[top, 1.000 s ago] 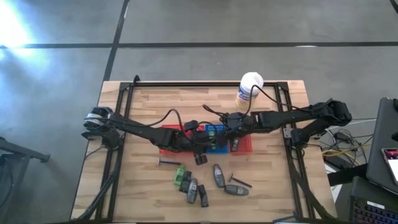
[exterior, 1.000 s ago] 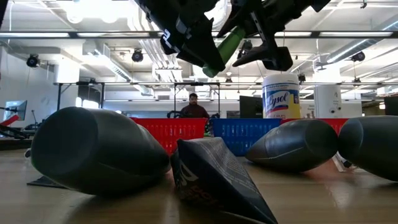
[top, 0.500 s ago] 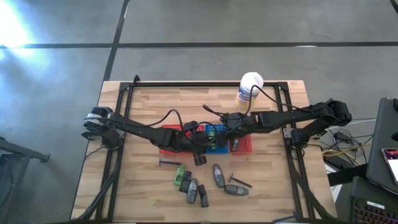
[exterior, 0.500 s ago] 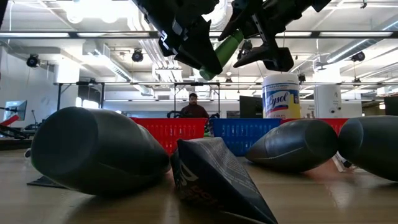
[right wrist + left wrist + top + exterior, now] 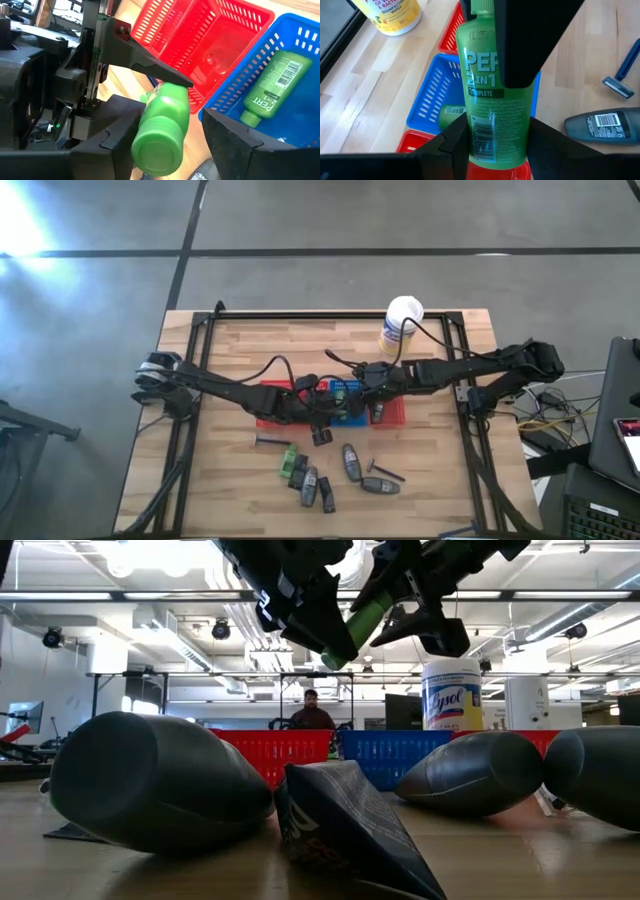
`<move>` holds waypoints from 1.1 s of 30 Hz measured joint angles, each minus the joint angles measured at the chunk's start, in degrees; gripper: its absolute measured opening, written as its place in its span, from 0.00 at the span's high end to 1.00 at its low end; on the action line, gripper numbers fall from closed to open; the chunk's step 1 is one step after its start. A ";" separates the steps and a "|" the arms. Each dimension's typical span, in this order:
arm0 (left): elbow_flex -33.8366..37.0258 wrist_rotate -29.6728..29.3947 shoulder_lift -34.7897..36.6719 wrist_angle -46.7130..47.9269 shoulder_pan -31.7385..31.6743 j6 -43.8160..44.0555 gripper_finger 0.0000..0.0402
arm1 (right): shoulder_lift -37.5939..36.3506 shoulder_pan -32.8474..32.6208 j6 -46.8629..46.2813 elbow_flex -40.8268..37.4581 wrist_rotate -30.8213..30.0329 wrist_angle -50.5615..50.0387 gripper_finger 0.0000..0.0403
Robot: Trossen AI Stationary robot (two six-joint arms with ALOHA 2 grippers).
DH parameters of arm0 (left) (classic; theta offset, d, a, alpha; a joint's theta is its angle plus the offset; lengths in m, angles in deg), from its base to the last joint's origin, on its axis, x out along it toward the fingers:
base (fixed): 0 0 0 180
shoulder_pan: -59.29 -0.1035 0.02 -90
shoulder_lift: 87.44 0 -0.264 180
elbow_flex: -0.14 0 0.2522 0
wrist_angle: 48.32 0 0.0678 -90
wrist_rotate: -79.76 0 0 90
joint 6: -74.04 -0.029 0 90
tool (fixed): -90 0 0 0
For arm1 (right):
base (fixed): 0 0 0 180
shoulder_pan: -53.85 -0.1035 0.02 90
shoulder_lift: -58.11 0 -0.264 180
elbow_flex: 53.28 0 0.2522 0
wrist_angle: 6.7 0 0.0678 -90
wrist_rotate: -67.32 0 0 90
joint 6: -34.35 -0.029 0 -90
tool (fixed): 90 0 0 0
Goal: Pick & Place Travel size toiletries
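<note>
While hanging above the blue mesh basket (image 5: 427, 102), a glossy green plastic bottle (image 5: 495, 95), cylindrical with white lettering, sits clamped in the left gripper (image 5: 492, 135); the right gripper (image 5: 165, 145) straddles its cap, grip unclear.

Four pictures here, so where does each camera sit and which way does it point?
High view: above the table, looking straight down; both arms meet over the baskets.
Low view: at table-top height, looking level into the room; arms enter from above.
Left wrist view: on the left arm, looking down past the left gripper shut on the green bottle.
Right wrist view: on the right arm, past the right gripper.
Shared: the same green bottle, blue basket.
</note>
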 joint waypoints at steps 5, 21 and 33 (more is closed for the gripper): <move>0.00 0.09 0.00 -0.03 -0.02 0.07 0.61 | 0.00 -0.02 0.98 0.07 -0.47 0.12 0.58; 0.00 0.14 -0.05 0.11 0.35 7.59 0.51 | 0.00 -0.05 5.28 0.02 -2.47 -1.59 0.71; 0.00 -3.35 0.31 9.75 4.46 18.28 0.42 | 0.11 -0.90 13.49 -0.10 -18.33 -13.60 0.71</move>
